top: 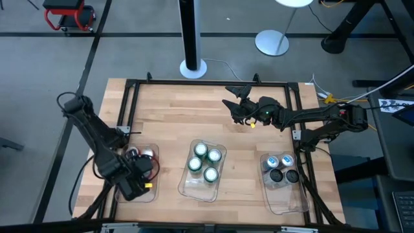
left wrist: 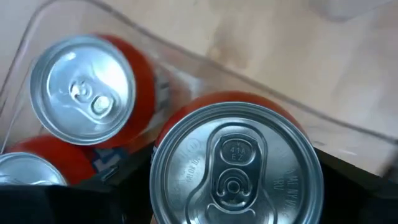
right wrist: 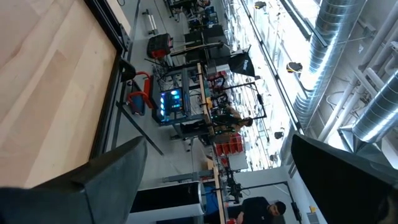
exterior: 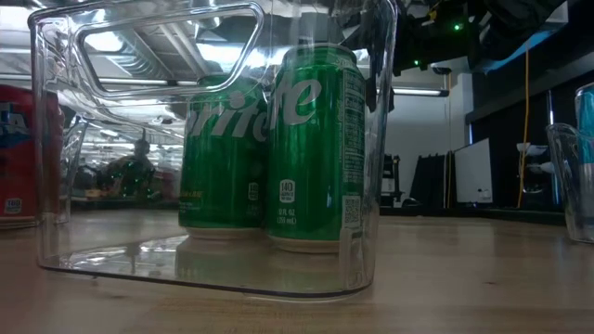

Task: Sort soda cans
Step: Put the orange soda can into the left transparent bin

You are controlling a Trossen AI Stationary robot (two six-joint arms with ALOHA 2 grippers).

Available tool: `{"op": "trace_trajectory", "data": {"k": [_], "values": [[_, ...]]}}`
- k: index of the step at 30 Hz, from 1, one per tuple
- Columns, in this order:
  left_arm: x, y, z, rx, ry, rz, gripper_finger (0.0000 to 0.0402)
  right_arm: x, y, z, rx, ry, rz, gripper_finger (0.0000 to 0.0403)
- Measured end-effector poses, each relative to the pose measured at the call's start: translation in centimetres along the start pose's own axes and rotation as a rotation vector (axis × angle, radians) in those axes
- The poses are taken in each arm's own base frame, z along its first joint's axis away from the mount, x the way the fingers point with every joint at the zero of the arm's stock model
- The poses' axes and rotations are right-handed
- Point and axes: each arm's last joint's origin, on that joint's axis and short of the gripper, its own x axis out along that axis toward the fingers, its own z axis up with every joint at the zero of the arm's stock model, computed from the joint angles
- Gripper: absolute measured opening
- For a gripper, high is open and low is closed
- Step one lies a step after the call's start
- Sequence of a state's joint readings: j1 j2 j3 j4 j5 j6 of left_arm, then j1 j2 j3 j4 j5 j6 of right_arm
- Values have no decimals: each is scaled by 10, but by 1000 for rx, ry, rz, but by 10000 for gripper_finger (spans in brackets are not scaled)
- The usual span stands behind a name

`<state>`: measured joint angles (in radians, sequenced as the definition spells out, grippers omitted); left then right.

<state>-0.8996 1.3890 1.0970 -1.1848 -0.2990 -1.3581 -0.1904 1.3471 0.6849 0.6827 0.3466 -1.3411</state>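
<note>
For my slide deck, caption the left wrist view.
Left gripper holds a red soda can over the clear tray.

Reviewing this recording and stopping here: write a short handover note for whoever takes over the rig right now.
Left pincer: over the left tray, with a red can gripped in its fingers.
Right pincer: open, empty, raised over the table's far side.
Cans: four green cans in the middle tray; silver-blue and dark cans in the right tray; other red cans in the left tray.
Done: no loose cans on the table.
Left: seat the last red can, release, withdraw.
</note>
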Motion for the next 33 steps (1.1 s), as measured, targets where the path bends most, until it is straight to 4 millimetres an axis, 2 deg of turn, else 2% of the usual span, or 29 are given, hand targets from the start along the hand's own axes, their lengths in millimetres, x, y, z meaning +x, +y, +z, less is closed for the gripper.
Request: {"op": "trace_trajectory", "data": {"k": [7,18,33], "values": [[25,-8,-14,-12,2,-46,298,0,0,0,0,0,0,399],[27,-8,-14,26,-10,-52,330,0,-1,0,2,-1,-4,399],[26,-8,-14,28,-5,-60,335,0,0,0,2,-1,-4,399]]}}
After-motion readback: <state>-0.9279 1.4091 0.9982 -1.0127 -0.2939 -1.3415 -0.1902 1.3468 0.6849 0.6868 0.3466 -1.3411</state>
